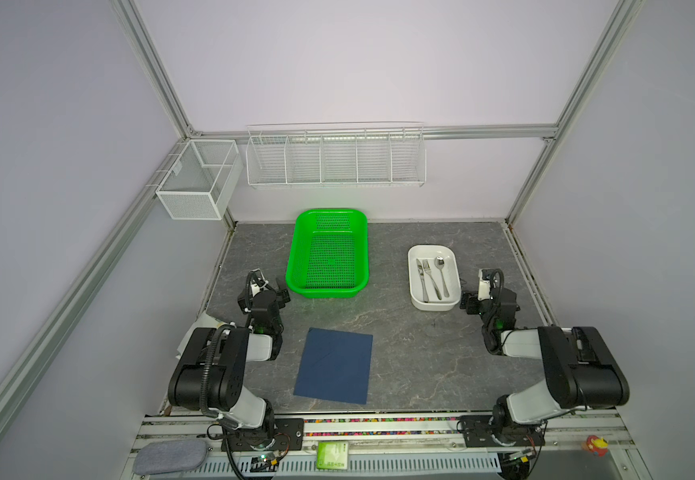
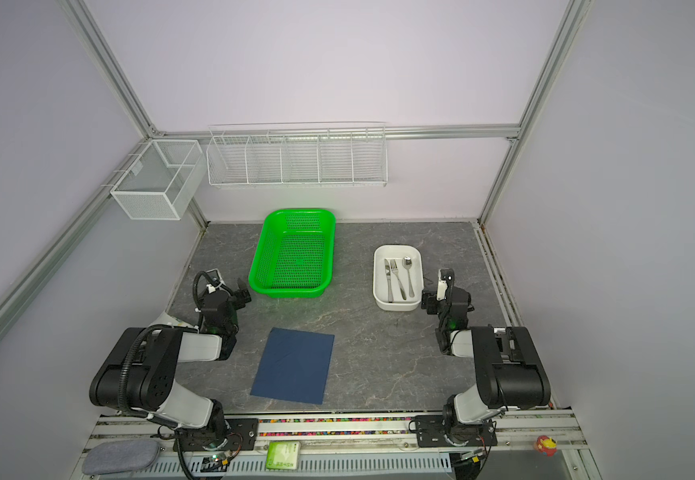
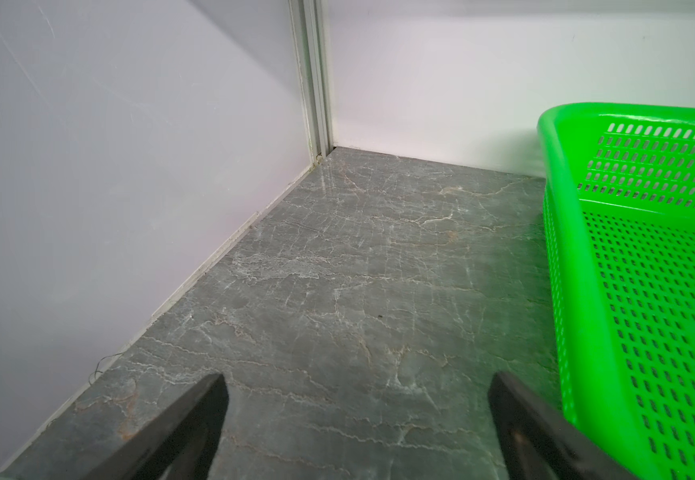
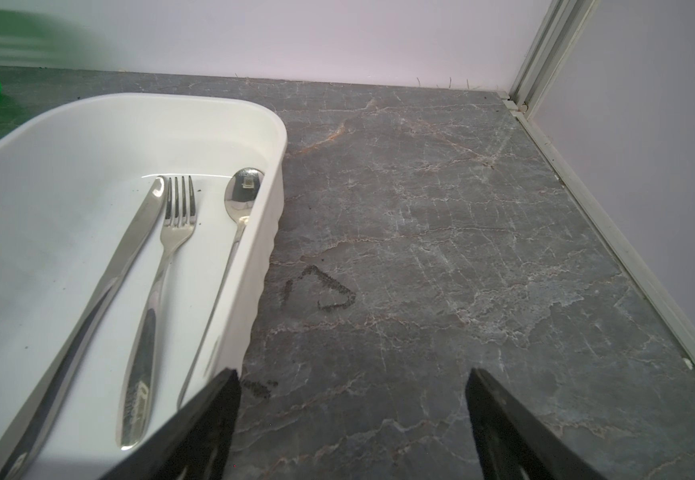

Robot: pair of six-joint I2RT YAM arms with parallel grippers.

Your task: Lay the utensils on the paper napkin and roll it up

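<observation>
The utensils point(image 1: 432, 279) are lying side by side in a white tray point(image 1: 435, 306) near the right edge of the bench point(image 1: 412, 357), in both top views. The paper napkin point(image 1: 333, 365) is lying flat by the front edge, well apart from them, and a green basket point(image 1: 325, 291) is standing toward the rear edge.

In the left wrist view, the left end effector point(image 3: 358, 378) is standing wide and empty over bare bench, just beside the basket.

In the right wrist view, the right end effector point(image 4: 353, 371) is also gaping wide, holding nothing, just beside the tray. The knife point(image 4: 130, 249), the fork point(image 4: 148, 332) and the spoon point(image 4: 243, 195) are looking stiff, thin and slippery to me. Their handles are offering the best hold, though the spoon is lying close to the tray wall, leaving little room for a finger. The napkin is looking light and soft, probably sliding easily, so an edge or corner is suiting best.
</observation>
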